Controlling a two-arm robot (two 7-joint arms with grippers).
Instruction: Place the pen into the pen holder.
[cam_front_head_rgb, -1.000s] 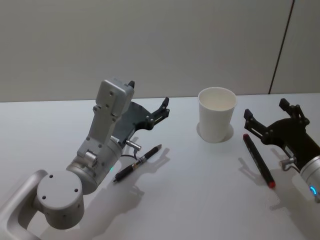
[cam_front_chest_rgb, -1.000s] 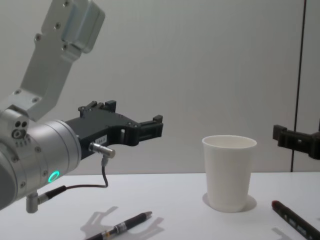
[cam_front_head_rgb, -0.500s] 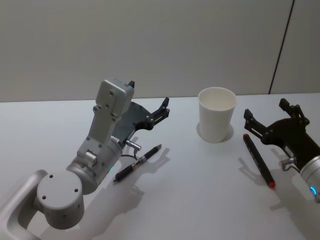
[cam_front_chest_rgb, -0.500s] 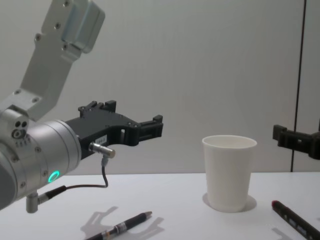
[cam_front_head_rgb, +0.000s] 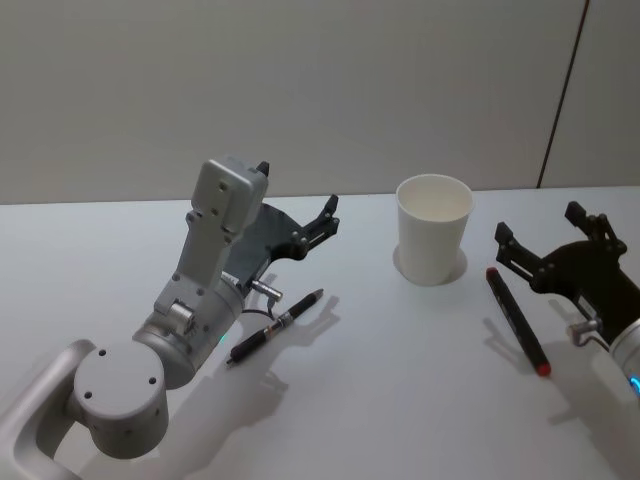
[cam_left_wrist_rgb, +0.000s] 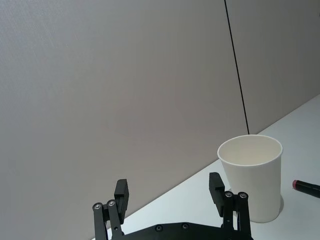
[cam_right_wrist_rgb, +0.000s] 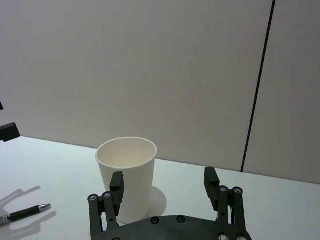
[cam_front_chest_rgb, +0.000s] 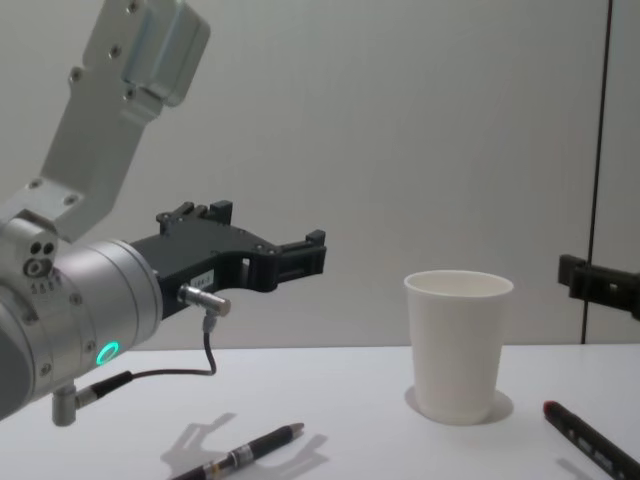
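1. Left gripper (cam_front_head_rgb: 297, 190): raised over the table (cam_front_head_rgb: 400, 400), fingers spread wide, holding nothing.
2. Black pen (cam_front_head_rgb: 275, 327): lying flat beside the left arm, not yet grasped.
3. Pen holder (cam_front_head_rgb: 433, 245): upright, no pen inside.
4. Red-tipped pen (cam_front_head_rgb: 517, 321): flat on the table, right of the holder.
5. Right gripper (cam_front_head_rgb: 540, 225): fingers apart, empty, near that pen.

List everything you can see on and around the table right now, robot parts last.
pen holder: one, white paper cup, upright at the table's far middle
black pen: one, black with a silver tip, lying left of the cup
red-ended pen: one, black with a red end, lying right of the cup
table: one, white
wall: one, grey, behind the table
left gripper: one, black, open, raised near the black pen
right gripper: one, black, open, beside the red-ended pen
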